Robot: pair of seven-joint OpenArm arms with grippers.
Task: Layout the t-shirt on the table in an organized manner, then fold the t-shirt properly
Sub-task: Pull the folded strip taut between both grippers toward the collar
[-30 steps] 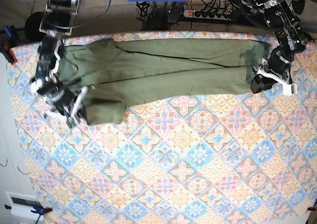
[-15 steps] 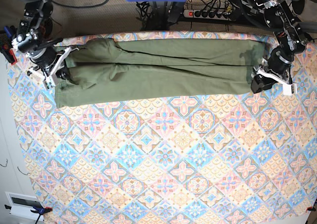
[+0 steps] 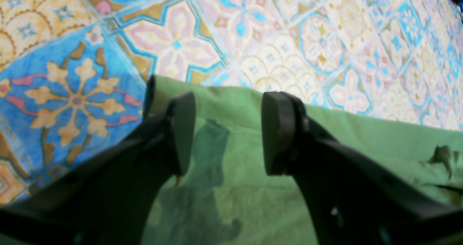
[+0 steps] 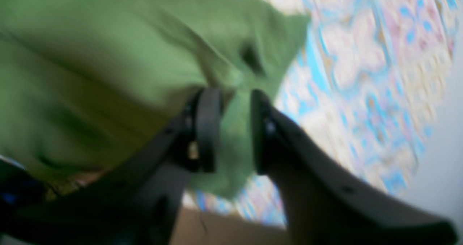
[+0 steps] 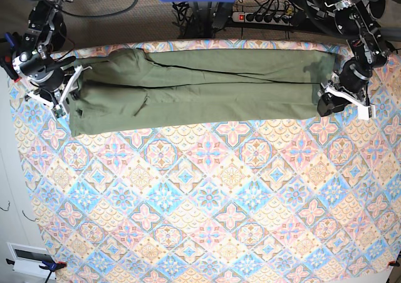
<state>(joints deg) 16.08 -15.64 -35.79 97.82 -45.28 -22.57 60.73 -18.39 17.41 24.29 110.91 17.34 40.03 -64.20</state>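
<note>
The table [image 5: 207, 208], covered in a pastel tile-pattern cloth, fills nearly the whole base view, with a power strip [image 5: 266, 16] and cables seen on the floor beyond its far edge. The t-shirt [image 5: 200, 92] is laid as a long olive band along the far edge of the table, folded lengthwise, reaching from near one far corner to near the other; a raised ridge and some creases are seen near its middle and at the end by the right arm. The left gripper [image 5: 341, 98] is placed at one end of the band, and in the left wrist view its fingers [image 3: 181, 132] are seen standing well apart over the hem, with nothing held between them. The right gripper [image 5: 62, 92] is placed at the opposite end; in the blurred right wrist view its fingers [image 4: 208, 129] are seen partly parted with green cloth lying between them, and whether the cloth is pinched or merely loose in the gap cannot be told. If that end is dragged while cloth is caught between the fingers, the flattened layers could be pulled askew. The creases, if left unsmoothed, could be locked into the next fold. The nearness of the band to the far edge also leaves a risk of cloth slipping off the table.
</note>
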